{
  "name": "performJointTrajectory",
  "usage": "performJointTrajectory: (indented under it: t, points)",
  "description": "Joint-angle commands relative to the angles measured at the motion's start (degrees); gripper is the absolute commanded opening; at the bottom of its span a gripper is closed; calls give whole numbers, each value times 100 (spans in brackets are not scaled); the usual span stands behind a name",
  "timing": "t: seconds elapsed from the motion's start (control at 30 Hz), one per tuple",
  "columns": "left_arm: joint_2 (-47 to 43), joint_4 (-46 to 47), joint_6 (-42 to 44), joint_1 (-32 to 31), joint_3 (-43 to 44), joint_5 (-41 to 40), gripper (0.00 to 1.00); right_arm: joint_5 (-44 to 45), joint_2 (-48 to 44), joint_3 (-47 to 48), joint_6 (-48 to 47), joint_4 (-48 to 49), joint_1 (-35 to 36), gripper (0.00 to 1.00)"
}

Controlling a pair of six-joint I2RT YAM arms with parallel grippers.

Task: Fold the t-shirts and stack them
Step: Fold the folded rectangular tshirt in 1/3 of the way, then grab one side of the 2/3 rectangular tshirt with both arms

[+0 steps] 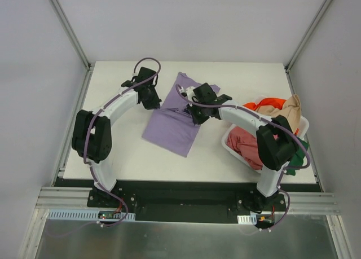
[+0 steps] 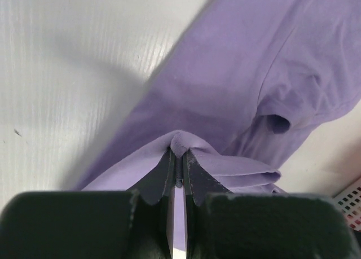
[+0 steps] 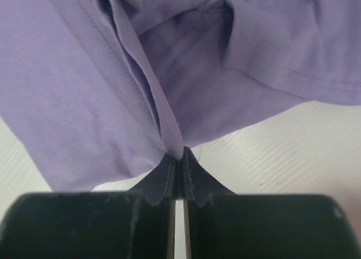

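We see the purple shirt (image 1: 169,129) spread on the table (image 1: 113,157), left of the white basket (image 1: 227,143) holding other shirts (image 1: 248,147), our left gripper (image 2: 179,156) clamped on its left edge and our right gripper (image 3: 178,157) clamped on its right edge.

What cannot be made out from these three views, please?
1. Top view: the right arm covers part of the white basket; the shirts in it cannot be counted.
2. Top view: each wrist hides where it grips the lavender t-shirt.
3. Left wrist view: frame edges cut off the shirt beyond the left gripper.
4. Right wrist view: likewise around the right gripper.
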Motion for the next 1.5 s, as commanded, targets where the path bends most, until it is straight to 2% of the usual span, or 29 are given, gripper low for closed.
performJointTrajectory:
  t: [0.0, 0.23, 0.37, 0.4, 0.43, 0.5, 0.53, 0.57, 0.6, 0.7, 0.73, 0.87, 0.97, 1.03, 1.1, 1.2, 1.33, 1.47]
  points:
    - [241, 48, 217, 164, 393, -112, 0, -18, 272, 417, -210, -121, -172, 1]
    - [602, 40, 269, 208, 525, -77, 0, 53, 642, 505, -166, 46, -295, 4]
    - [822, 48, 287, 217, 621, 47, 1, 123, 747, 488, -131, 169, -313, 9]
    - [848, 57, 200, 217, 613, 21, 5, 184, 791, 505, -122, 213, -330, 13]
    - [883, 57, 138, 217, 639, -23, 9, 306, 844, 549, -131, 274, -348, 22]
    - [945, 57, 129, 225, 735, -41, 21, 796, 1019, 750, -113, 284, -409, 52]
    - [954, 57, 120, 225, 788, -58, 23, 965, 1107, 891, -78, 196, -444, 61]
    - [911, 57, 172, 225, 832, -24, 33, 1132, 1099, 979, -26, 169, -479, 66]
    - [832, 57, 173, 225, 850, -49, 52, 1255, 1030, 1015, 1, 169, -488, 70]
    - [332, 57, 85, 225, 605, -260, 99, 1599, 521, 753, 124, 326, -471, 85]
    - [104, 57, 59, 225, 447, -348, 99, 1600, 276, 569, 194, 406, -471, 96]
    - [-837, 48, -29, 225, -457, -656, 99, 1311, -735, -432, 685, 976, -436, 96]
    - [-1628, 57, -90, 225, -1379, -595, 99, 749, -1377, -1022, 1020, 1074, -436, 96]
    - [-2041, 48, -126, 234, -1977, -499, 99, -32, -1703, -1461, 942, 1240, -375, 96]
    - [-2393, 57, -161, 243, -2478, -472, 99, -228, -1985, -1901, 758, 1434, -60, 96]
    - [-2640, 83, -266, 261, -3024, -340, 99, -352, -2012, -2140, 669, 1303, 643, 96]
    - [-2571, 241, -389, 287, -3316, -182, 98, 96, -1671, -2027, 406, 1154, 1566, 96]
    - [-2299, 391, -425, 287, -3290, 3, 82, 456, -1029, -1474, 274, 689, 2121, 97]
